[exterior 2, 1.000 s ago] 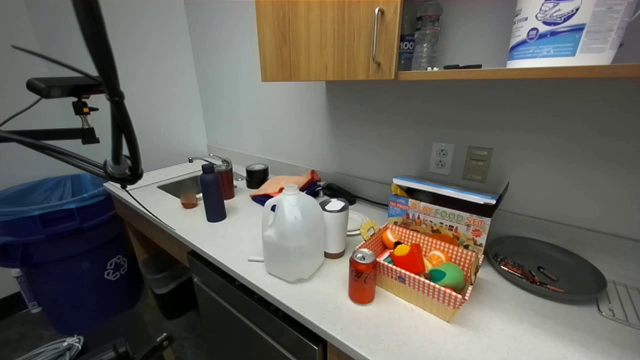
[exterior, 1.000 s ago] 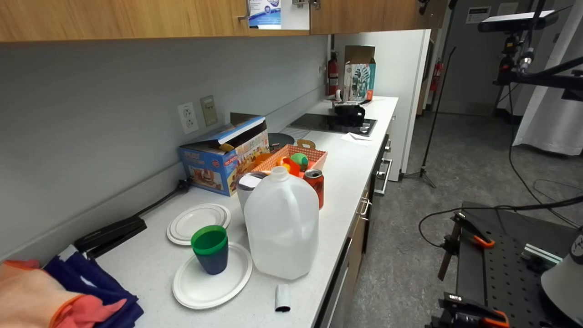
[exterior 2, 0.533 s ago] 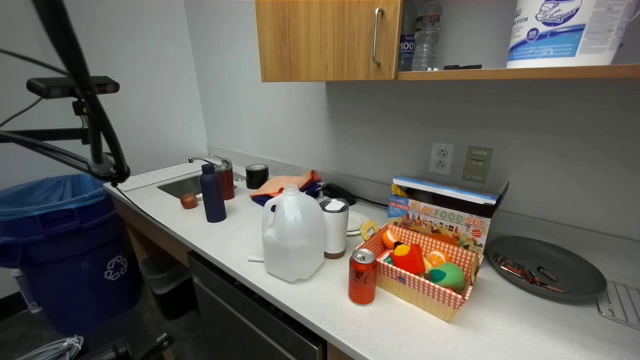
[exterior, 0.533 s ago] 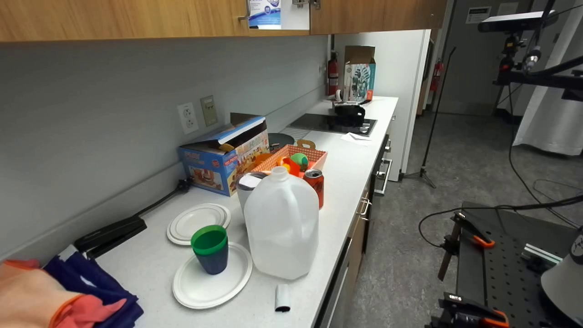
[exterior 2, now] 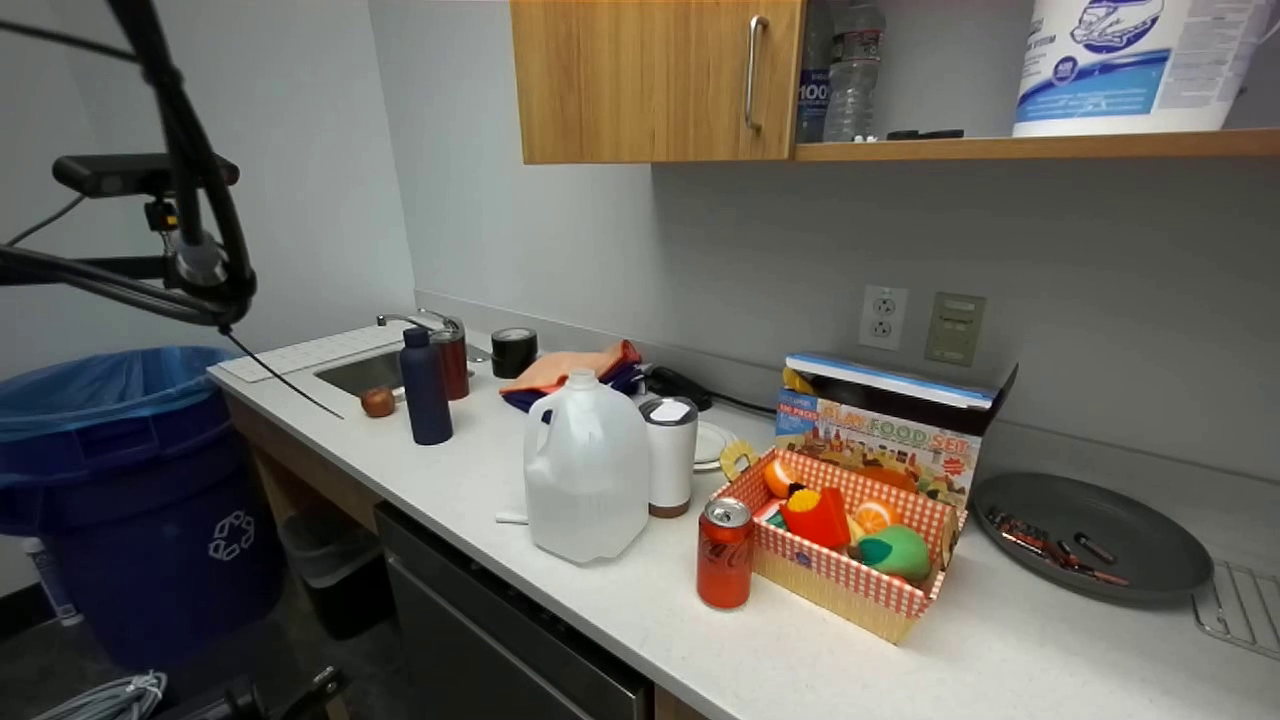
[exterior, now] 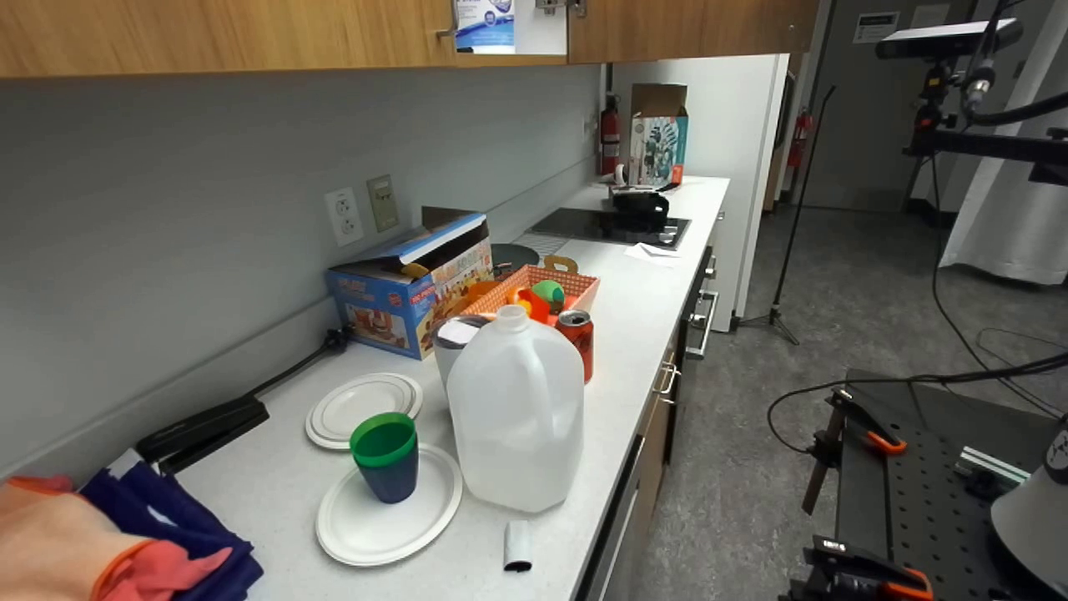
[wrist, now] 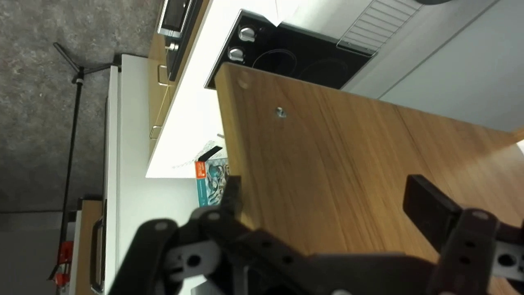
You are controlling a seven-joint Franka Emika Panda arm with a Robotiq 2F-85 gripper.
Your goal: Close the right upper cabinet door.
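Note:
The right upper cabinet door (exterior: 684, 32) stands swung open from its hinge in an exterior view. Its inner face (wrist: 327, 155) fills much of the wrist view, with a small metal screw near one corner. The door's handle does not show. My gripper (wrist: 326, 182) is open, its two fingers far apart with nothing held between them. The left finger (wrist: 232, 194) overlaps the door's free edge, and the right finger (wrist: 428, 211) is in front of the door's face. I cannot tell whether either touches it. The gripper is out of view in both exterior views.
The matching closed door (exterior 2: 655, 80) with a silver handle is beside the open cabinet. A white bucket (exterior 2: 1130, 70) and bottles (exterior 2: 855, 75) stand on the shelf. Below, the counter holds a jug (exterior: 517, 409), a can (exterior: 577, 344) and boxes. A cooktop (wrist: 282, 57) lies beneath the door.
One second ago a dark gripper part showed at the door's far upper end in an exterior view; it is now gone. The arm's cables have shifted. The door looks about the same.

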